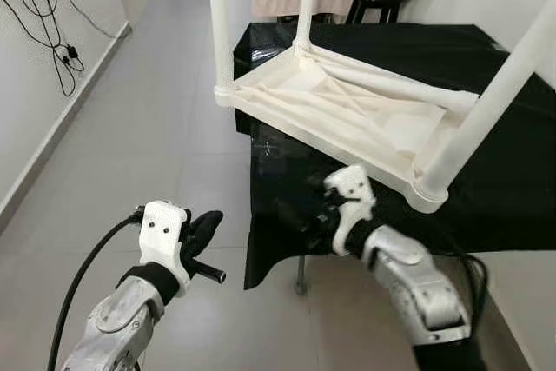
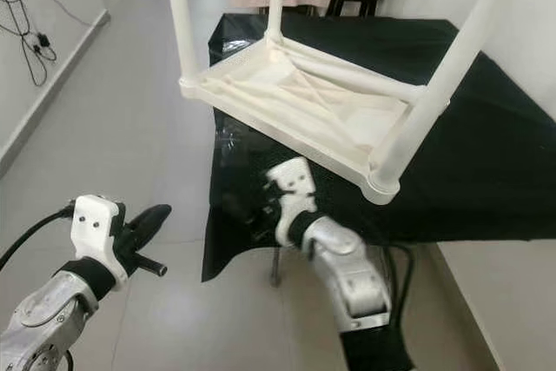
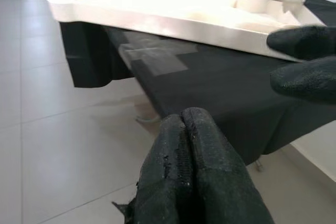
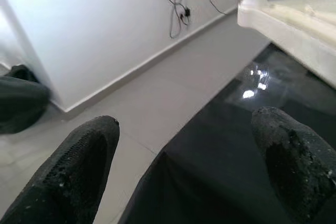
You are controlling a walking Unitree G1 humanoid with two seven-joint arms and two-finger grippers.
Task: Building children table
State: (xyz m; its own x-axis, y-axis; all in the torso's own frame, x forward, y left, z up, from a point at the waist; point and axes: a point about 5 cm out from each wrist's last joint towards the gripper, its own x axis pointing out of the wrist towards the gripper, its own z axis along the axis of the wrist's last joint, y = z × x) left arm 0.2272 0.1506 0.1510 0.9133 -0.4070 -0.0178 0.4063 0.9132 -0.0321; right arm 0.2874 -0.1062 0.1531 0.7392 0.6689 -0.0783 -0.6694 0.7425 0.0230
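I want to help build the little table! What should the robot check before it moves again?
1. Little white table upside down on the black-covered table, three legs fitted: ok.
2. Fourth leg: loose leg lying in the tabletop: not ok.
3. Right gripper open, near the white edge: ok.
4. Left gripper shut, holding nothing: ok.
5. White table overhangs the black edge; steady: cannot tell.

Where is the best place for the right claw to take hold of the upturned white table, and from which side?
Probably the near rim of the white table, between its two near legs. The tabletop lies upside down on the black cloth, its thin edge overhanging at the left corner. The right claw, open just below it, could come from the robot's side.
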